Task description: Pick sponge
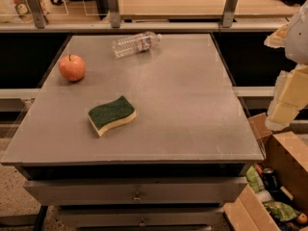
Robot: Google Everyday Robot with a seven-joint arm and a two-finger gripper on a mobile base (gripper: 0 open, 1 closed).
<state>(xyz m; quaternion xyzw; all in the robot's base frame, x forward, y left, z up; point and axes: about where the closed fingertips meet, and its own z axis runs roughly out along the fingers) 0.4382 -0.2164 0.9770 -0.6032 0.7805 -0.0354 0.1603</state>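
The sponge (pixel 111 114) lies flat on the grey table (pixel 192 109), left of the middle and toward the front. Its dark green scouring top faces up over a pale yellow foam body with wavy edges. My gripper (pixel 285 105) hangs at the far right edge of the camera view, beyond the table's right edge and well to the right of the sponge. It holds nothing that I can see.
A red apple (pixel 72 67) sits at the table's back left. A clear plastic water bottle (pixel 136 43) lies on its side at the back. An open cardboard box (pixel 276 186) with cans and packets stands on the floor at the lower right. A railing (pixel 144 25) runs behind the table.
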